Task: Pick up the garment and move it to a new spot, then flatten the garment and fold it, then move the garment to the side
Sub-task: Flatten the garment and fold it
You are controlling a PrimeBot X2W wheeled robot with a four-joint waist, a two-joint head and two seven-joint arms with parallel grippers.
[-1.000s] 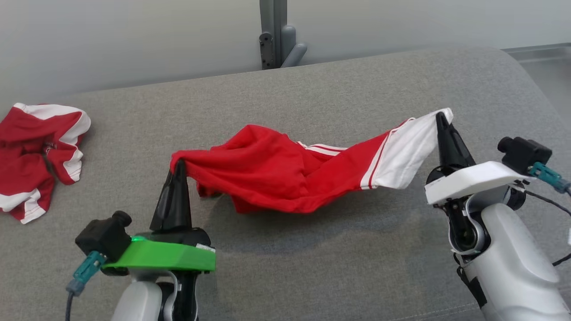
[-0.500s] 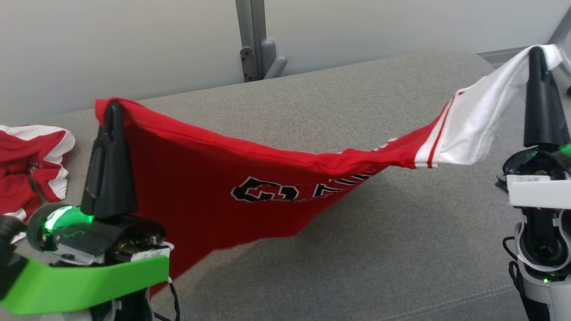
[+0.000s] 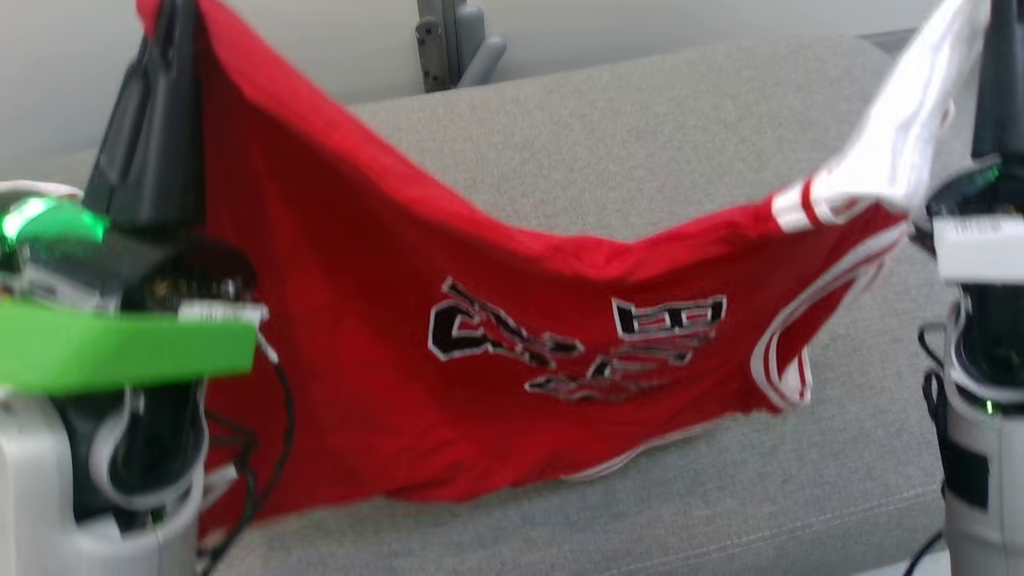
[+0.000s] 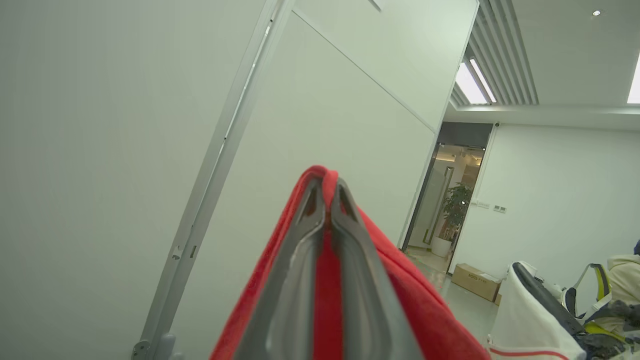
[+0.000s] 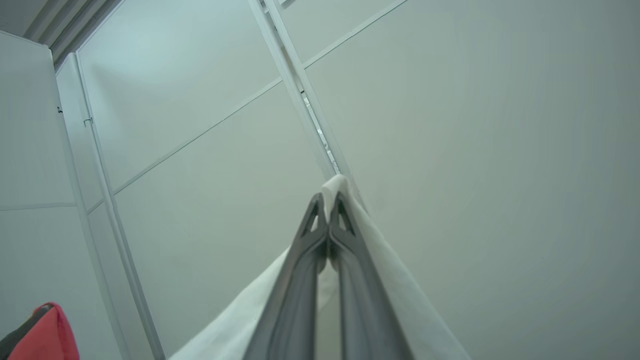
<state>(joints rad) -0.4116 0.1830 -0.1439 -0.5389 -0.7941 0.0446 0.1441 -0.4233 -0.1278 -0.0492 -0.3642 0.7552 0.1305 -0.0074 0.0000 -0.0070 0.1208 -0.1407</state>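
Head view: garment (image 3: 448, 336) is held up above the sofa (image 3: 640, 120), stretched between both hands and sagging in the middle. Body is red with white striped trim. Black lettering (image 3: 496, 336) with white outline sits on the side facing the camera; blurred, not legible. Lower hem hangs near the sofa's front edge; contact with the cushion cannot be confirmed.

Left hand (image 3: 170, 20), raised over the sofa's left edge, is closed on a red corner. Right hand (image 3: 996, 48), raised over the right edge, is closed on the white end of the cloth; its tips run off the top of the frame.

Left wrist view: fingers (image 4: 300, 260) are pressed together with a red fold pinched between them and draped down both sides. The white end of the cloth shows at lower right.

Right wrist view: fingers (image 5: 295, 280) are pressed together on white fabric, which falls away on both sides. A red corner shows at lower left.

Grey post (image 3: 448, 40) stands behind the sofa's back edge.
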